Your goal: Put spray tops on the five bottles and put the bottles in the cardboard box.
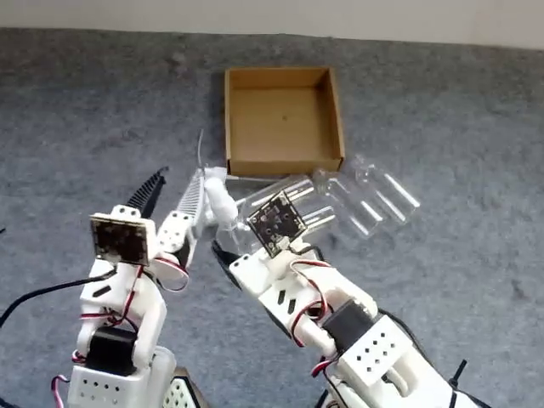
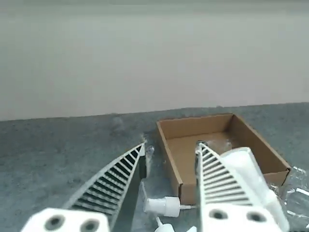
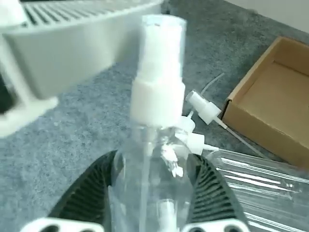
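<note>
Right wrist view shows the right pincer (image 3: 154,162) pinching a clear bottle (image 3: 147,188) with a spray top (image 3: 159,92) on, over the worktop's (image 3: 72,125) middle; the left pincer (image 2: 171,146) is spread just beside it

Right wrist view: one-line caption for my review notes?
Right gripper holds a clear bottle with a white spray top on, loose spray tops and cardboard box beyond.

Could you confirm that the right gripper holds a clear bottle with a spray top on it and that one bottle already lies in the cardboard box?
Not quite: the cardboard box is empty, as the high view shows; the other bottles lie outside, beside it. The right gripper does hold a clear bottle with a spray top on it.
</note>
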